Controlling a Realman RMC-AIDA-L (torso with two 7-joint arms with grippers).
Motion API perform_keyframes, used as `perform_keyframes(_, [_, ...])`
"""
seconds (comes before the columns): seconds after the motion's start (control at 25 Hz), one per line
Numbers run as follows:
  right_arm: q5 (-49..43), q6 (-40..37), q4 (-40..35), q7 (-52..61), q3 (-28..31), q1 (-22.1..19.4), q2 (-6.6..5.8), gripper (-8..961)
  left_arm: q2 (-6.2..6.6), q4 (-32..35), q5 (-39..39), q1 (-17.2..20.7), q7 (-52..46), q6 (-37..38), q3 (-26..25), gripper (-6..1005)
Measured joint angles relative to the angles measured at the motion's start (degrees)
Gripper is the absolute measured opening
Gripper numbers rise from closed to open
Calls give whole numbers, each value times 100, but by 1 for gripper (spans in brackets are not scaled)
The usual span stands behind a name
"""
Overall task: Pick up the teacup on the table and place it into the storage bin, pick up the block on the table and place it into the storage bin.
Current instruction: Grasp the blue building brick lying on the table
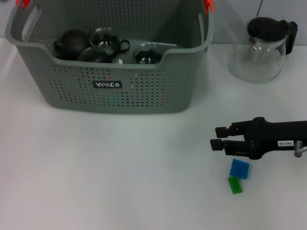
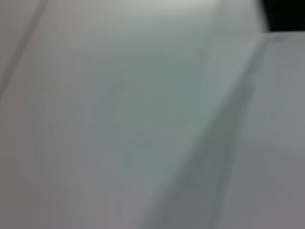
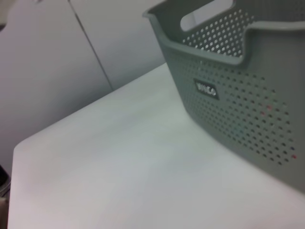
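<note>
The grey-green storage bin stands at the back left of the white table; the right wrist view shows its perforated wall. Inside it sits a glass teacup with a black handle, next to a black teapot and another glass piece. A blue block lies on the table at the right, touching a smaller green block. My right gripper hovers just behind the blue block, pointing left, open and holding nothing. The left gripper is out of view.
A glass pitcher with a black lid stands at the back right, beyond the right arm. Orange clips sit on the bin's rim. The left wrist view shows only a blurred pale surface.
</note>
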Motion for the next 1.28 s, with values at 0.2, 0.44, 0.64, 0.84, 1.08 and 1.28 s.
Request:
perform_keyframes(0.2, [6, -45, -13, 11, 129, -6, -3, 492, -176, 232, 1205, 541, 1340, 937, 29, 669])
perform_keyframes(0.44, [-373, -603, -160, 108, 80, -7, -77, 500, -558, 272, 3165, 966, 2288, 775, 475, 664])
perform_keyframes(0.64, [-1399, -1338, -1243, 961, 37, -9, -17, 507, -680, -32, 3463, 1021, 2325, 394, 456, 660])
perform_keyframes(0.84, [-2064, -1578, -2468, 1994, -363, 112, 45, 514, -643, -474, 3561, 953, 2334, 211, 470, 657])
perform_keyframes(1.08, [-2567, -1402, -3039, 2602, -1547, 415, 59, 522, -664, -548, 3593, 922, 2339, 220, 459, 658])
perform_keyframes(1.28, [-2790, -902, -3010, 3024, -2606, 589, 67, 528, -662, -663, 3607, 904, 2344, 249, 423, 658])
